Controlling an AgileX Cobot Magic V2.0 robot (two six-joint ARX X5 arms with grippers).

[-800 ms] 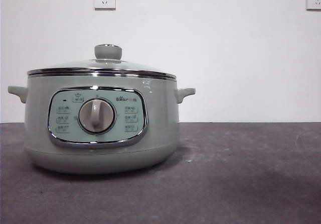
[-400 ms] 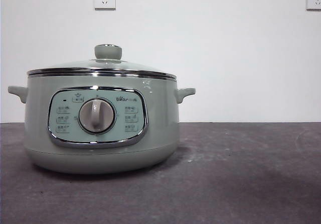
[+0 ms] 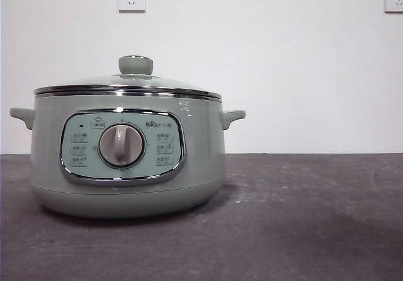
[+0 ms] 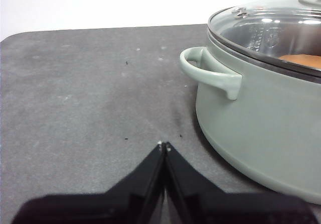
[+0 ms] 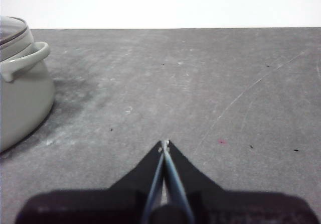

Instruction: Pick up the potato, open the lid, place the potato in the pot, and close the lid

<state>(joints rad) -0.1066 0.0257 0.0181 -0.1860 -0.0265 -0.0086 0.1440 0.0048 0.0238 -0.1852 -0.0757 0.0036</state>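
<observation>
Glass lid [image 3: 126, 82] sits on the pot [image 3: 126, 161], potato [image 4: 301, 61] inside; left end effector [image 4: 164, 146] and right end effector [image 5: 164, 144] both pressed together over the counter [image 3: 302, 218].

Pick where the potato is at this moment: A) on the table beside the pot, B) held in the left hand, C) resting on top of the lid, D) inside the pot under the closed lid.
D: the left wrist view shows the orange-brown potato through the glass lid, which sits closed on the pot.
</observation>
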